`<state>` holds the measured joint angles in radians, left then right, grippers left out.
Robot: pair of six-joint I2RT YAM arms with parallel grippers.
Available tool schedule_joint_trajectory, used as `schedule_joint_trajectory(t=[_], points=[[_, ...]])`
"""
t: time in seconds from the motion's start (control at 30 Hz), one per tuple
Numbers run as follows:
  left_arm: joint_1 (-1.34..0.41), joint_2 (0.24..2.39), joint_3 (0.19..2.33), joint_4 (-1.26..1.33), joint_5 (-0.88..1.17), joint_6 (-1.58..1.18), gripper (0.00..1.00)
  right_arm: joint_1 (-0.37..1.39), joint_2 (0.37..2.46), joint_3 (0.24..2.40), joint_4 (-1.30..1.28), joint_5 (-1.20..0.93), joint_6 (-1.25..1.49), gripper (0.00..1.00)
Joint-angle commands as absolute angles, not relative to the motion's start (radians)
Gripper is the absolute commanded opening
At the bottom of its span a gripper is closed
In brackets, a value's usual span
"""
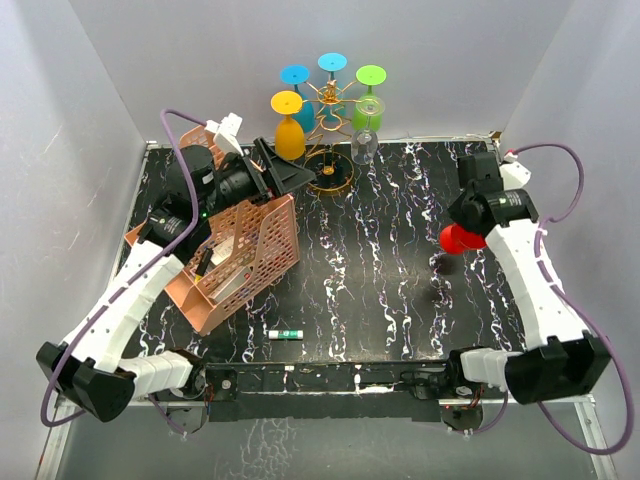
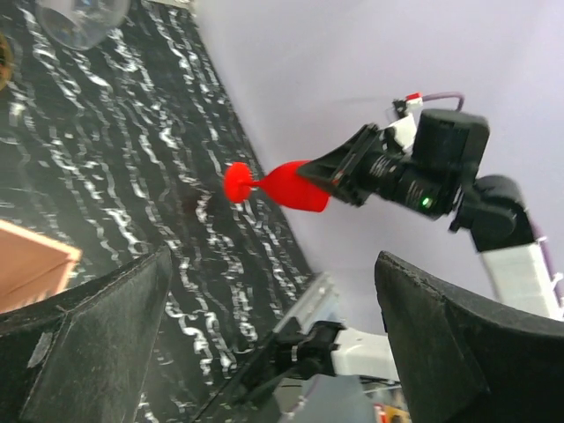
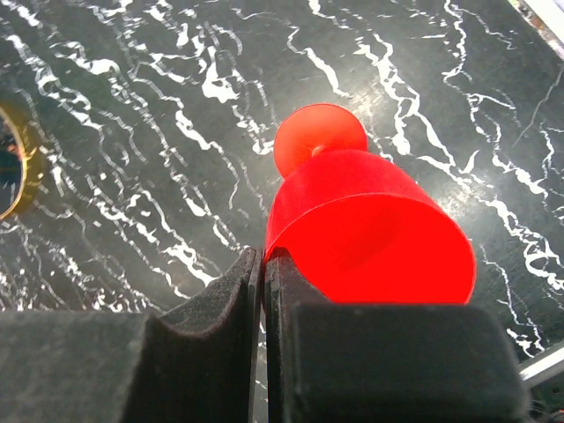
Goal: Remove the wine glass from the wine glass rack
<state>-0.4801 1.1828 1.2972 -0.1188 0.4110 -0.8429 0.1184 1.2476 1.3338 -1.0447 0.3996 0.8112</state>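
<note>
The gold wire wine glass rack (image 1: pixel 330 125) stands at the back of the table. Orange (image 1: pixel 289 128), blue (image 1: pixel 295 76), cyan (image 1: pixel 332 63), green (image 1: pixel 370 77) and clear (image 1: pixel 364 146) glasses hang from it upside down. My right gripper (image 1: pixel 468 226) is shut on the rim of a red wine glass (image 1: pixel 453 239), held on its side above the table at the right; the right wrist view shows the jaws (image 3: pixel 264 264) pinching the rim of the red glass (image 3: pixel 361 220). My left gripper (image 1: pixel 293 176) is open and empty high above the table. In the left wrist view the left gripper (image 2: pixel 273 257) looks towards the red glass (image 2: pixel 282 187).
A pink mesh organizer (image 1: pixel 240 262) lies tilted under the left arm. A small white and green tube (image 1: pixel 285 334) lies near the front edge. Grey walls close in the black marbled table (image 1: pixel 380 280). The rack's gold ring (image 3: pixel 13 167) shows at the right wrist view's left edge.
</note>
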Motion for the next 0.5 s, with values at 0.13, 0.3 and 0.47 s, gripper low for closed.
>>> schedule_joint_trajectory(t=[0.13, 0.3, 0.47], points=[[-0.477, 1.098, 1.347, -0.294, 0.295, -0.567, 0.96, -0.04, 1.396, 1.47, -1.04, 0.305, 0.678, 0.08], [-0.487, 1.098, 1.407, -0.397, 0.218, -0.436, 0.97, -0.067, 1.498, 1.542, -1.009, 0.23, 0.527, 0.08], [-0.521, 1.095, 1.46, -0.451, 0.158, -0.339, 0.97, -0.099, 1.575, 1.625, -1.017, 0.134, 0.417, 0.08]])
